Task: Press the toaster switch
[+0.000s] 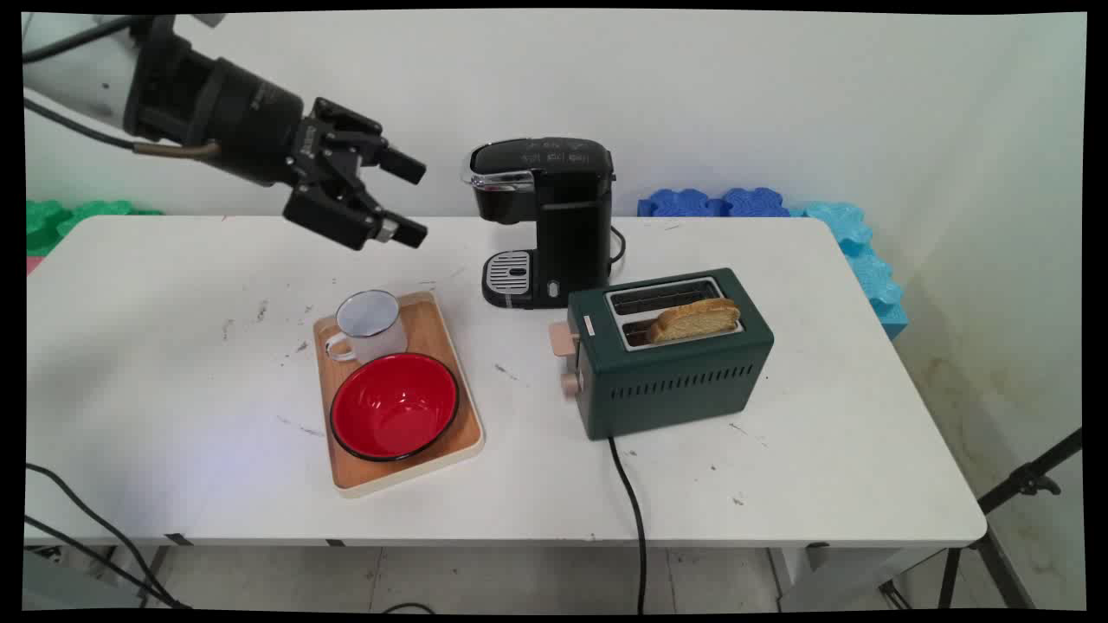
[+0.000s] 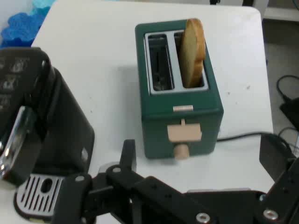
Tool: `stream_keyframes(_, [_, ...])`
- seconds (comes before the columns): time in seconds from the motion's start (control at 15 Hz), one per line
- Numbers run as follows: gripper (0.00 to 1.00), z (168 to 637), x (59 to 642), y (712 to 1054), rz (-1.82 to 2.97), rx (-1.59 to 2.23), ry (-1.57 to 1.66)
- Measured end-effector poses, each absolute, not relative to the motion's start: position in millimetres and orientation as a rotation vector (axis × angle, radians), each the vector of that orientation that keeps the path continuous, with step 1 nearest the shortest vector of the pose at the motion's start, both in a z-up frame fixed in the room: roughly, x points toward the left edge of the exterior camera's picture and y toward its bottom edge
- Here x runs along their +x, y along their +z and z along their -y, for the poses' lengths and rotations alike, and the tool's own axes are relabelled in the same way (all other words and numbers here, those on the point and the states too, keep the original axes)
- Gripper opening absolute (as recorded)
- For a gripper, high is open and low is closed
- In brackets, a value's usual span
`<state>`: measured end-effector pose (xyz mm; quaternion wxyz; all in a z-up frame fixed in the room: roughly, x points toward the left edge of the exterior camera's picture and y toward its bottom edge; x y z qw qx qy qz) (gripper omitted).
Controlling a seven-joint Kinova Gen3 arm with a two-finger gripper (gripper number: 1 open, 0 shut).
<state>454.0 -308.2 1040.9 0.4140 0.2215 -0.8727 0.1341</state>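
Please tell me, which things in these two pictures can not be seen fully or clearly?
- Toaster: its far slot's inside is dark in both views; the bread slice has its lower part sunk in the near slot.
- Mug: its inside is unclear in the main view; absent from the hand view.
- Coffee maker: cut off by the hand view's left edge.

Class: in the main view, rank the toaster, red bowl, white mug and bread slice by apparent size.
Largest to smallest:
1. toaster
2. red bowl
3. white mug and bread slice: too alike to rank.
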Motion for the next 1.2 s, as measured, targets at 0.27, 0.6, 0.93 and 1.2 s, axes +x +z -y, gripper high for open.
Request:
stream_keyframes(0.27, [1.0,314,428,1053,2.16,0.56,0.349])
stream_keyframes(0.6, [1.0,324,382,1067,2.129,0.554,0.367])
stream_keyframes(0.93, [1.0,343,321,1065,2.151,0.55,0.383])
stream_keyframes(1.2, [1.0,361,286,1048,2.2,0.562,0.394])
